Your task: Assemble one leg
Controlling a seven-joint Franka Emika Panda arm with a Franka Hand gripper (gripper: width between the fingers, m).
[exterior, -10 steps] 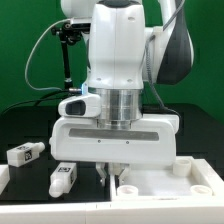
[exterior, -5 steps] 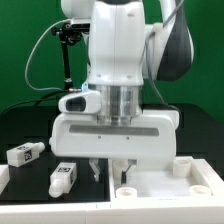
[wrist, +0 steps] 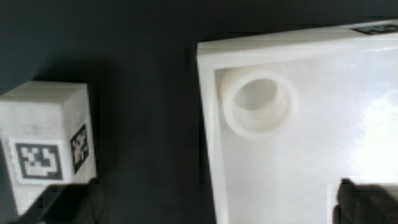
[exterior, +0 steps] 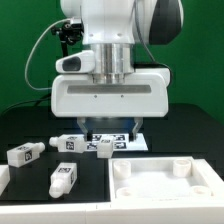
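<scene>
The fingers are hanging spread wide, holding nothing. The leg is lying below them toward the exterior view's left, near the table's front edge, its long axis running roughly front-to-back, just beside the square panel.

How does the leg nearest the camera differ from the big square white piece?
The leg is a small chunky post carrying black-and-white tags; the square piece is wide, flat and rimmed, with corner holes and a tag showing on its outer side. Both are white and rest on the table.
</scene>
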